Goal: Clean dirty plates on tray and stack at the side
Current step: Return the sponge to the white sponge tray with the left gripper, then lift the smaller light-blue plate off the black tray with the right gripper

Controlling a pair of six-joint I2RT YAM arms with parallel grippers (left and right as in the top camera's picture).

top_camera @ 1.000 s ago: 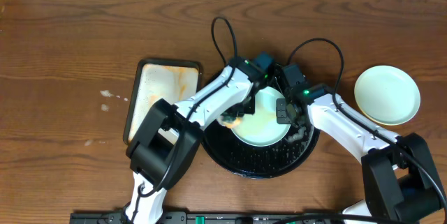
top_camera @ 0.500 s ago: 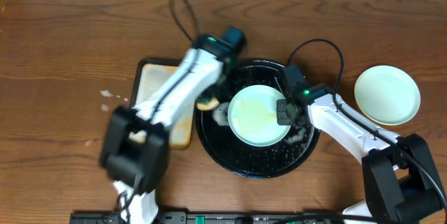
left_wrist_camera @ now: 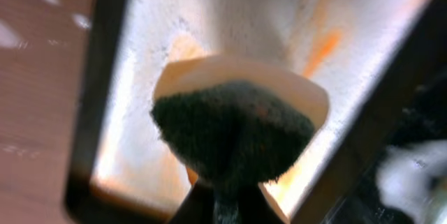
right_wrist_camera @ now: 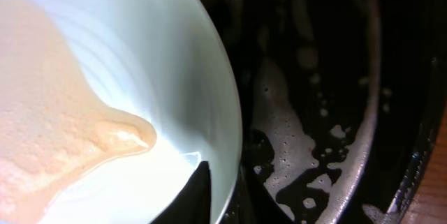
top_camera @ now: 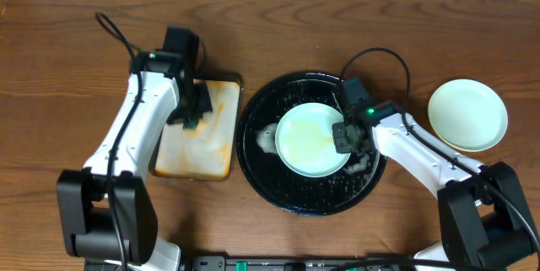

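Note:
A mint-blue plate lies in the black tray, with orange-tinted soapy liquid pooled in it. My right gripper is slightly open around that plate's right rim, one finger inside and one outside. A second pale plate sits on the table at the right. My left gripper is shut on a sponge, dark green scrub side facing the camera, above the stained rectangular tray. The third plate is not clearly visible.
White foam spreads over the black tray's floor, and a whitish patch shows at the plate's left edge. The rectangular tray is pale with orange smears. Cables arch over the back of the table.
My left arm has swung from the plate in the black tray leftward to over the rectangular tray, carrying the sponge. The right gripper and its plate have stayed put.

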